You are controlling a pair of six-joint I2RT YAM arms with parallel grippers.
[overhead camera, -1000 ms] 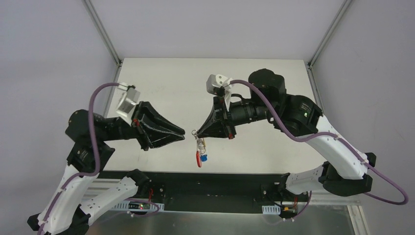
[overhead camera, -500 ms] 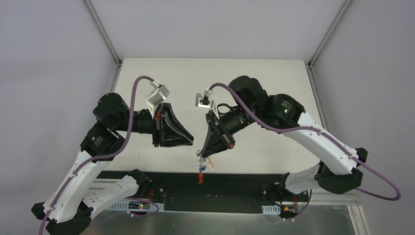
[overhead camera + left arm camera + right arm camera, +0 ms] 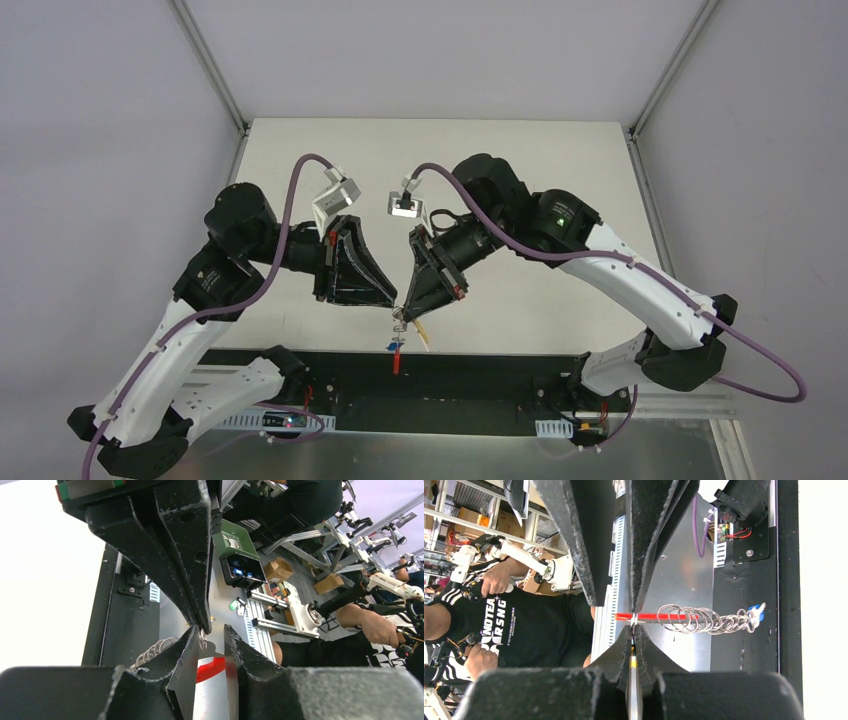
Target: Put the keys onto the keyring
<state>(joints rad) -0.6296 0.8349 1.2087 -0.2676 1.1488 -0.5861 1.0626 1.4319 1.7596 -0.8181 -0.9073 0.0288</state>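
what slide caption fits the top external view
The right gripper holds the dangling keyring, the left gripper close alongside, jaws open.

Left gripper (image 3: 391,302) and right gripper (image 3: 406,311), the right one clamping the keyring (image 3: 422,337), meet tip-to-tip above the keys (image 3: 397,338). Table (image 3: 520,160) beyond lies open.

The table (image 3: 330,160) has a flat, pale top with straight sides. A black strip (image 3: 480,385) runs along its near edge. The left arm base (image 3: 275,365) and the right arm base (image 3: 610,370) sit on that strip, well apart. No dark shadows from the arms fall on the pale top. Each wrist camera sees a bit of the white top next to the black strip.
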